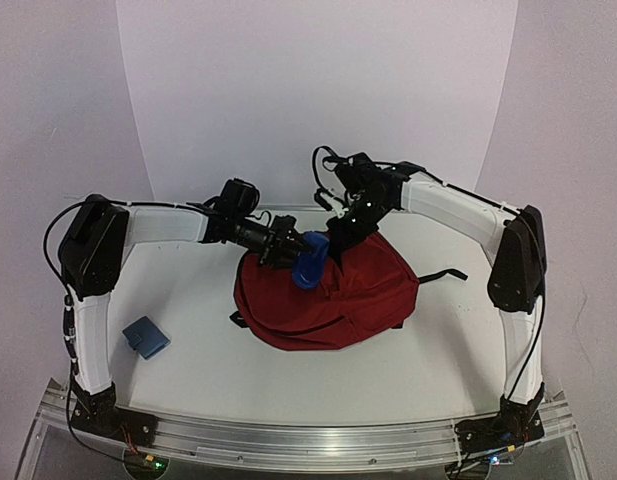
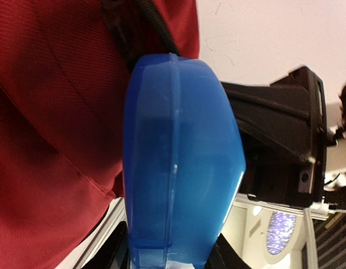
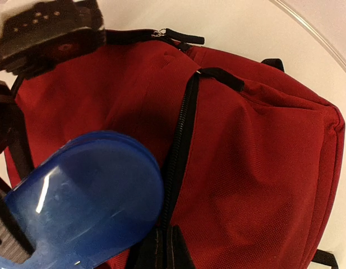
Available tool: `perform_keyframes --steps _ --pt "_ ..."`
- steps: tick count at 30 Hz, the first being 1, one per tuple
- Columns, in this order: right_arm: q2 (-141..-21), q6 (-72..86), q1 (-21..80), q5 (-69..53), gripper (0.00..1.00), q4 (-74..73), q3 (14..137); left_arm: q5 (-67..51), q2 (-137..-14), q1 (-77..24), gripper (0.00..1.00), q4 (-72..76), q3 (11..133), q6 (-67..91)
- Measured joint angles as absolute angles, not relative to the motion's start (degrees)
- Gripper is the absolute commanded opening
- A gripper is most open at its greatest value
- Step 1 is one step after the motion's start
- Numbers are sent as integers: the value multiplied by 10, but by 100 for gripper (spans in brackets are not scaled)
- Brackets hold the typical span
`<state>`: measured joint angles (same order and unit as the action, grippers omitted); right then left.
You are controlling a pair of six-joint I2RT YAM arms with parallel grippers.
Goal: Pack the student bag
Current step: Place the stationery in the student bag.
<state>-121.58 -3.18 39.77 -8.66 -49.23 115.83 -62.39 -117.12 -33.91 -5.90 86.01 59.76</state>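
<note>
Above student bag (image 1: 338,300) edge, left gripper (image 1: 298,256) with blue container (image 1: 313,263)

Blue case (image 1: 310,259) clamped between the left jaws. Small slate-blue square (image 1: 146,336) flat on white table (image 1: 218,375), well apart from those jaws, toward the near-left. White backdrop (image 1: 308,90) beyond.
</note>
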Motion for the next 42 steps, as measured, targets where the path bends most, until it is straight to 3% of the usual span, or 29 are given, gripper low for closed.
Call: perform_keyframes --steps 16,29,32,37,42 --pt "-1180 -30 394 -137 0 -481 1138 -671 -1288 -343 35 113 919 738" --pt "-1161 11 386 -178 0 -460 1114 -477 -1326 -369 37 171 974 755" --pt "-1161 17 385 -180 0 -461 1116 -452 -1329 -375 45 185 974 762" --pt "-1161 17 377 -195 0 -463 1116 -450 -1336 -377 75 177 976 744" --pt "-1161 15 372 -209 0 -465 1118 -447 -1317 -377 78 179 946 715"
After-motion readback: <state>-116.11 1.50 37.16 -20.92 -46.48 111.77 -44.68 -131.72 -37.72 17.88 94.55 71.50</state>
